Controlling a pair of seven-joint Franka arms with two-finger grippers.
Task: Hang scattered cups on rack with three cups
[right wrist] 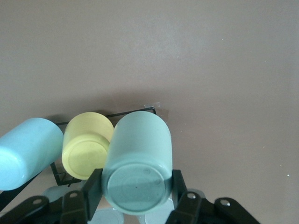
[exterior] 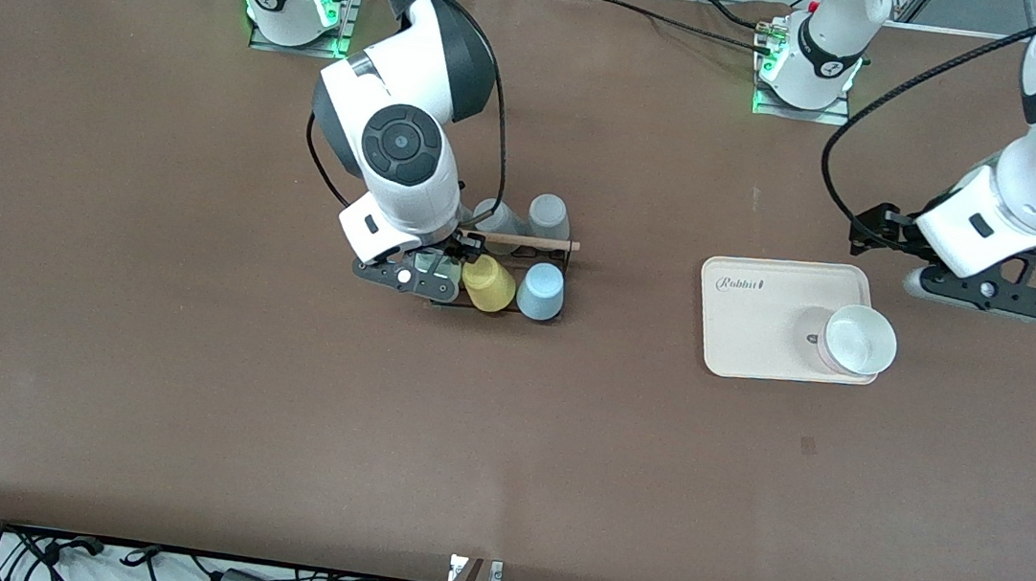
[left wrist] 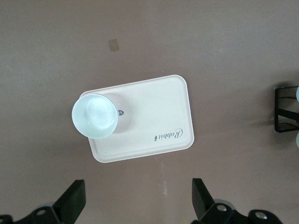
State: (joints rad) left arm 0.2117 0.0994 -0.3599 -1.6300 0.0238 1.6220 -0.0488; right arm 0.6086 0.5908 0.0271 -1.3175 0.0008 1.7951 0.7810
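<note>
My right gripper (exterior: pixel 424 273) (right wrist: pixel 135 186) is shut on a mint-green cup (exterior: pixel 432 265) (right wrist: pixel 138 163), held on its side at the rack's (exterior: pixel 552 258) (right wrist: pixel 117 113) end toward the right arm. Whether a peg is inside it I cannot tell. A yellow cup (exterior: pixel 488 284) (right wrist: pixel 88 147) hangs right beside it, and a light blue cup (exterior: pixel 540 291) (right wrist: pixel 25 151) hangs past the yellow one. The wooden dowel (exterior: pixel 523 240) runs along the rack's top. My left gripper (exterior: pixel 980 289) (left wrist: pixel 136 200) moves open in the air beside the beige tray (exterior: pixel 765 326) (left wrist: pixel 154 121).
A pale whitish cup (exterior: pixel 857 339) (left wrist: pixel 94 115) stands upright on the tray's corner toward the left arm's end. Three grey cups (exterior: pixel 548 214) sit on the rack's side farther from the front camera. Bare brown table (exterior: pixel 182 371) surrounds everything.
</note>
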